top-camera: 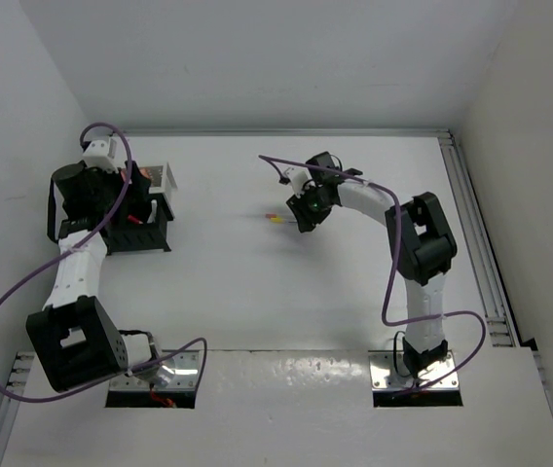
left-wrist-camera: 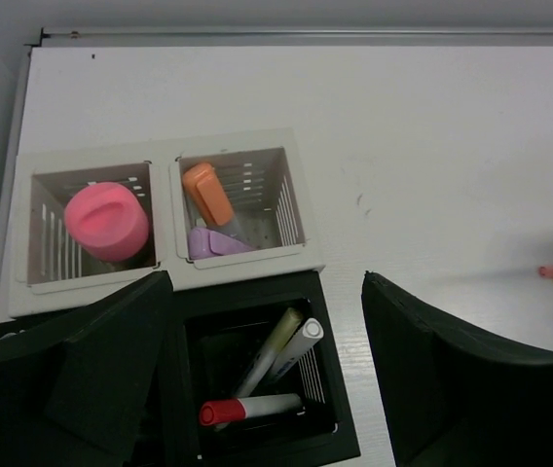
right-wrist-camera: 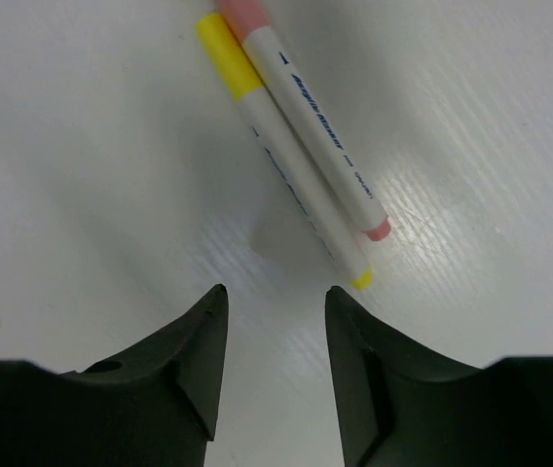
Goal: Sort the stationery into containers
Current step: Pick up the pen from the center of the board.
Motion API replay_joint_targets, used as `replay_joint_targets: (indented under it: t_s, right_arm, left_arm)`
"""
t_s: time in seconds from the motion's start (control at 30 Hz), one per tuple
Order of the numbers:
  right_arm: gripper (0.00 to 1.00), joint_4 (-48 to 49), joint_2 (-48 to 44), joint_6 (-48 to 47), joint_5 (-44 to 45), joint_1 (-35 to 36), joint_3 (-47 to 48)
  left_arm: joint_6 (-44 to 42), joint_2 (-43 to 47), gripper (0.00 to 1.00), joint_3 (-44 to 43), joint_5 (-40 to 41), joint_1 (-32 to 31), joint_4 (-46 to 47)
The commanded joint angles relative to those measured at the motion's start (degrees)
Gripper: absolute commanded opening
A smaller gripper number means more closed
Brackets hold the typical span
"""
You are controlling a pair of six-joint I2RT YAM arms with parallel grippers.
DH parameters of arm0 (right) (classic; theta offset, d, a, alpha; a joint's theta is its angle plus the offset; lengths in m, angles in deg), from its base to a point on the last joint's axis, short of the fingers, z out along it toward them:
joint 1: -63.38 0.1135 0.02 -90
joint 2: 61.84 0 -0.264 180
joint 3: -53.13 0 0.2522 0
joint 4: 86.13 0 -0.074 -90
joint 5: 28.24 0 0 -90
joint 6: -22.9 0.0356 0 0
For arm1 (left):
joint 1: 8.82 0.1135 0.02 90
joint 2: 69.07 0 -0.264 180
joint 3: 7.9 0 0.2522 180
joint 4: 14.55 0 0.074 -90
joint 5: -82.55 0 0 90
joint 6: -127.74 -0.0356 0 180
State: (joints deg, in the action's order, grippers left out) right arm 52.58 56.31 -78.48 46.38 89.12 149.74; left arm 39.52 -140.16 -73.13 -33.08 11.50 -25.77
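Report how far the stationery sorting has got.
Done: pink piece, orange piece and purple piece in the white bins; three markers in the black compartment. In hand: nothing; left gripper open above the compartment, right gripper open. Left: yellow marker and pink marker on the table, just beyond the right gripper.

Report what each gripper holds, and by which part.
Nothing. The left gripper is open over the black organizer; the right gripper is open, short of the two markers.
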Motion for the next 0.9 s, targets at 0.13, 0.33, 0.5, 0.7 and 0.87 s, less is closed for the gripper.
replay_joint_targets:
  t_s: [0.13, 0.33, 0.5, 0.7, 0.87]
  right_arm:
    - [0.49, 1.5, -0.1, -2.2, 3.3, -0.5, 0.2]
    - [0.50, 0.2, 3.5, -2.9, 2.1, -1.4, 2.8]
    - [0.48, 0.0, 5.6, -3.4, 1.9, -1.4, 4.2]
    - [0.39, -1.6, 5.1, -5.1, 2.3, -0.4, 3.7]
    - [0.48, 1.2, 1.8, -5.9, 3.4, 1.3, 0.4]
  left_arm:
    - [3.0, 1.6, 0.87, -1.0, -3.2, -1.3, 0.7]
    - [3.5, 1.1, 0.96, -1.6, -3.5, -2.0, 0.4]
    - [3.5, 1.3, 0.98, -2.2, -3.4, -1.9, -0.1]
    - [3.6, 1.6, 0.99, -2.2, -3.6, -2.0, -0.6]
    - [4.2, 1.5, 0.99, -2.0, -4.2, -2.0, 0.0]
